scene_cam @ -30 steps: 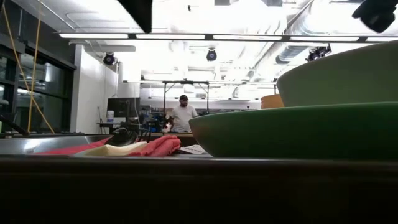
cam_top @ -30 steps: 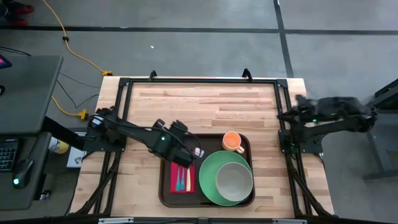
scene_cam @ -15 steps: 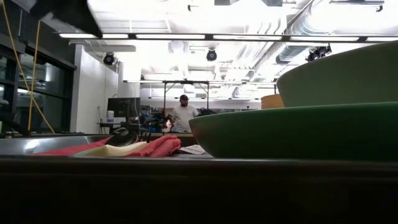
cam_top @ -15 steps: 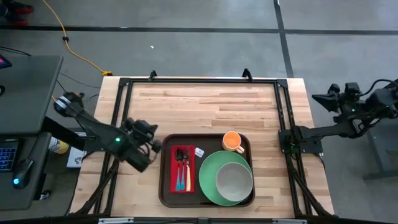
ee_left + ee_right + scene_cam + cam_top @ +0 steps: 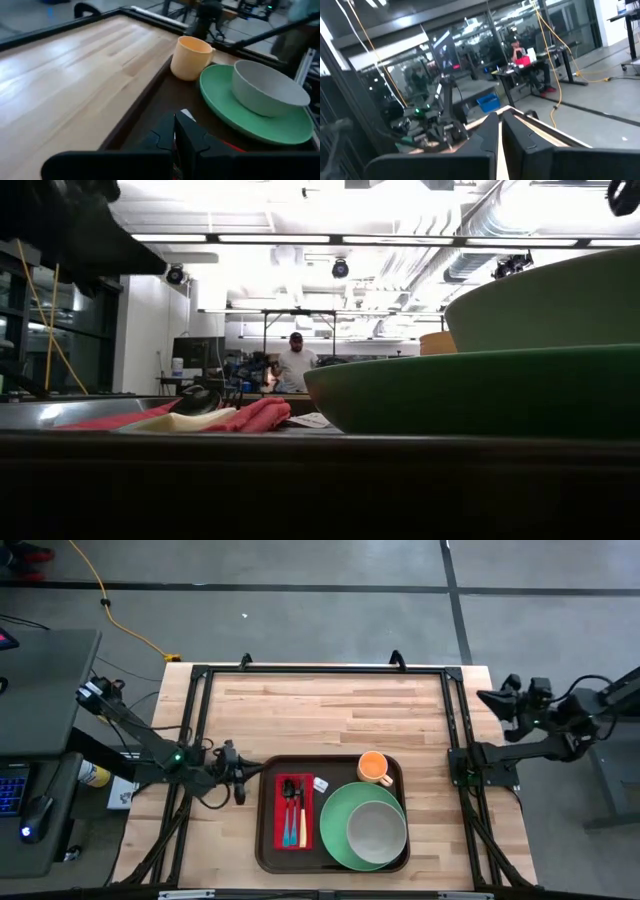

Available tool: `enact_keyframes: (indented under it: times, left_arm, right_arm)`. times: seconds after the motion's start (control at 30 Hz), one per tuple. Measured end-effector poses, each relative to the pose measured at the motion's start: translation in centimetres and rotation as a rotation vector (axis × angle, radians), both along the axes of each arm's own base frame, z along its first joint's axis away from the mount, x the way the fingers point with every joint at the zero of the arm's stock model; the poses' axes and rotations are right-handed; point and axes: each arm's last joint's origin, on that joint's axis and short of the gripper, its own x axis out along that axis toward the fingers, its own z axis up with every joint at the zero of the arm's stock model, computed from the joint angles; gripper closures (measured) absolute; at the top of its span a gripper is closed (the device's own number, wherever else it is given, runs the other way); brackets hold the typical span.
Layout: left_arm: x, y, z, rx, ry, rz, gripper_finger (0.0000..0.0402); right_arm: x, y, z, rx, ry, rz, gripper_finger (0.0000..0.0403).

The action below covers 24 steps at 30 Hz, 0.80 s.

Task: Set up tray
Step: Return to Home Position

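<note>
I've drawn my left pincer [image 5: 238,783], fingers together, left of the fully laid tray [image 5: 336,766] at lower centre; right pincer [image 5: 503,700], also together, sits off the bench [image 5: 330,710], so setup looks done.

Bent at the elbow on the left: left arm low, left gripper [image 5: 242,784] pointing inward, fingers [image 5: 187,142] pressed together. Folded up on the right – right arm off to the side, right gripper [image 5: 484,697] aimed inward too, fingers [image 5: 522,145] closed together.
</note>
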Motion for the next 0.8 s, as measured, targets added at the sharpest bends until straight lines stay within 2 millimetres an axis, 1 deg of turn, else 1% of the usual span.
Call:
enact_keyframes:
  times: [0.13,0.2,0.33,0.43,0.53,0.63,0.73,0.8]
  left_arm:
    - [0.7,1.1,-0.7,0.058,-0.011,-0.088,0.0357]
    - [1.3,2.0,-0.9,0.071,-0.003,-0.141,0.0357]
    - [2.3,4.0,-0.9,0.126,0.021,-0.241,0.0357]
    - [2.6,5.3,-0.9,0.163,0.037,-0.254,0.0357]
    - [2.7,5.9,-0.9,0.214,0.053,-0.278,0.0357]
    - [2.8,6.1,-1.0,0.258,0.069,-0.304,0.0357]
    - [2.6,6.2,-1.4,0.279,0.074,-0.302,0.0357]
    - [2.2,6.3,-2.3,0.272,0.093,-0.275,0.0357]
  right_arm:
    - [2.4,0.3,-1.3,0.001,-0.029,-0.004,0.0403]
    - [3.8,0.5,-2.1,0.004,-0.063,-0.006,0.0403]
    - [6.3,0.7,-4.1,-0.008,-0.108,-0.015,0.0403]
    - [7.6,0.8,-5.9,0.012,-0.096,-0.037,0.0403]
    - [8.5,0.7,-7.7,0.093,-0.069,-0.11,0.0403]
    - [8.8,0.5,-8.7,0.187,-0.069,-0.201,0.0403]
    - [8.9,0.5,-8.9,0.231,-0.091,-0.199,0.0403]
    - [8.9,0.6,-8.8,0.195,-0.074,-0.179,0.0403]
